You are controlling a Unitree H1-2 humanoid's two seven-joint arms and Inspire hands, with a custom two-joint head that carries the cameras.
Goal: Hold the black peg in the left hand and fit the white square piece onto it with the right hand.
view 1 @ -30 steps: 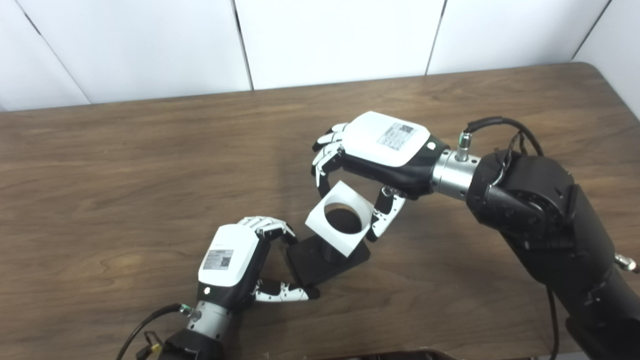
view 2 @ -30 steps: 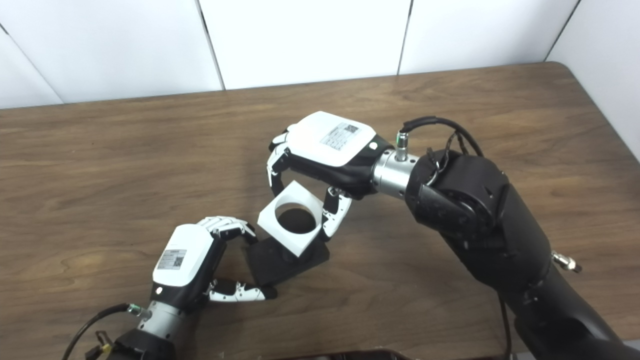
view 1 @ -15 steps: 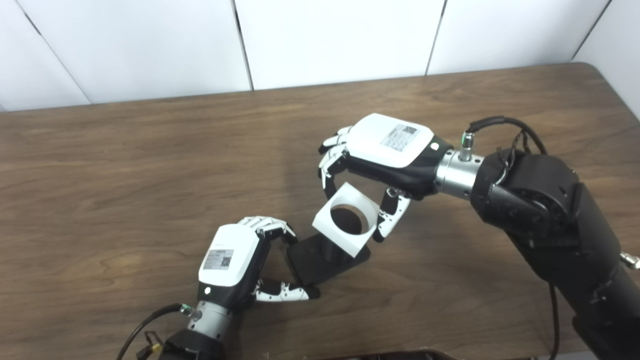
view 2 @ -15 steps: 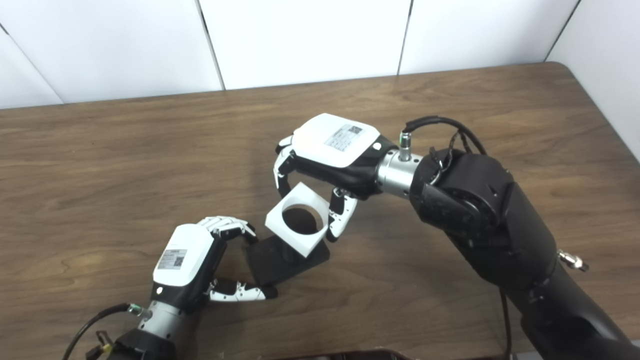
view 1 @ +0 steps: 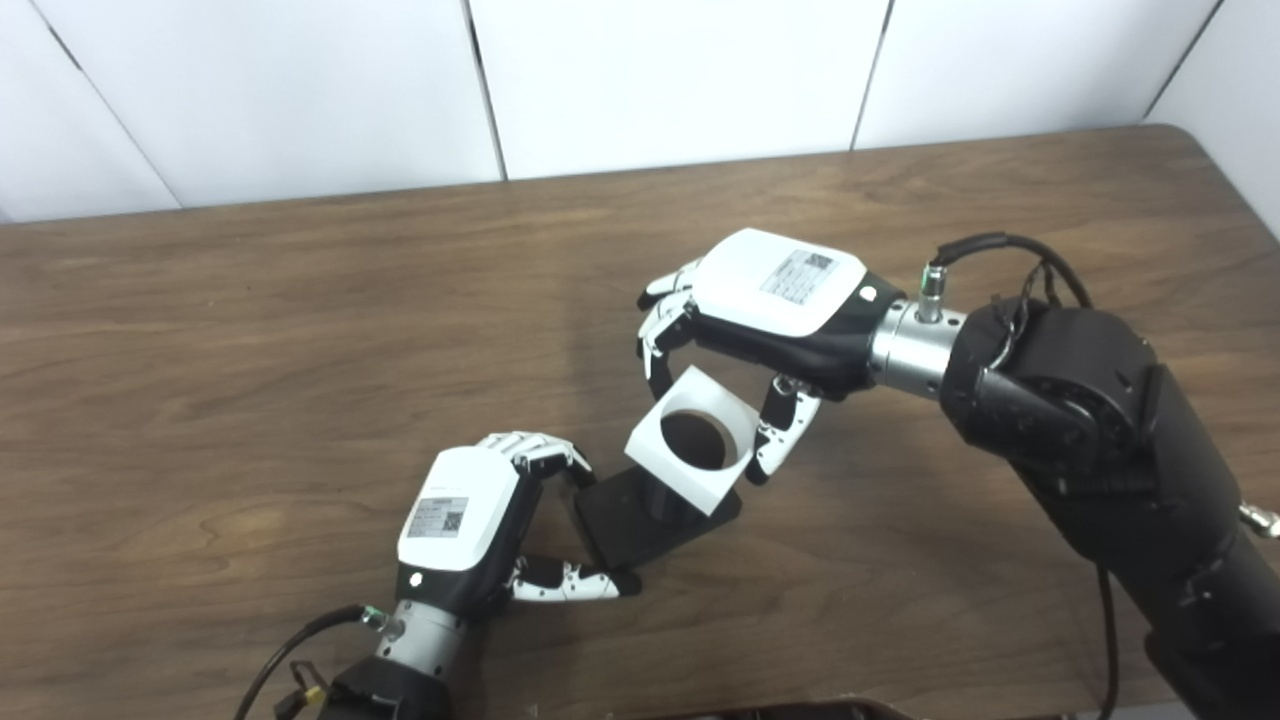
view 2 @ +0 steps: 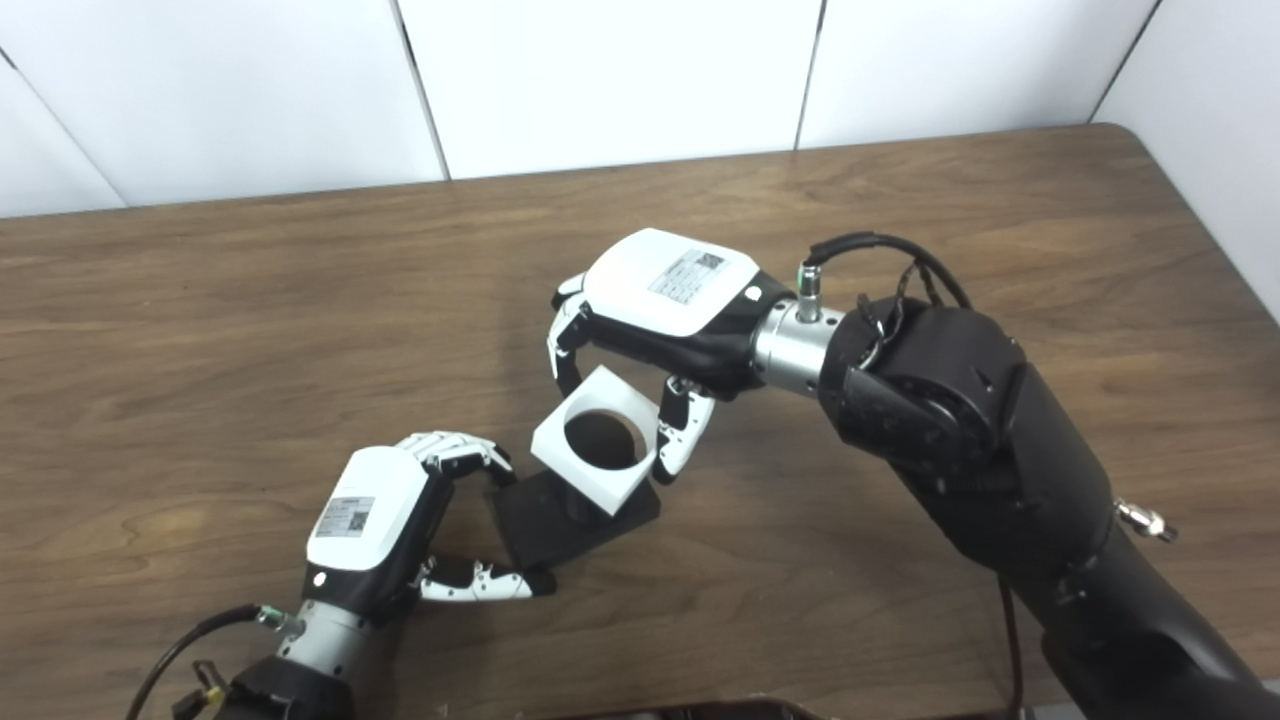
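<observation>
The black peg piece [view 1: 628,520] is a flat square base with a short round post, lying on the brown table [view 1: 250,330]. My left hand [view 1: 470,525] grips the base's left edge between fingers and thumb. The white square piece [view 1: 692,440], with a round hole through it, hangs tilted just above the post, covering most of it. My right hand [view 1: 760,310] is shut on the white piece, fingers on its far corner and thumb on its right edge.
The table's back edge meets a white panelled wall [view 1: 660,80]. A cable [view 1: 985,245] loops over my right wrist. Something dark shows at the bottom edge [view 1: 780,708].
My right hand carried the white square piece a little to the right over the first half second, then held nearly still. The left hand and the black base did not move.
</observation>
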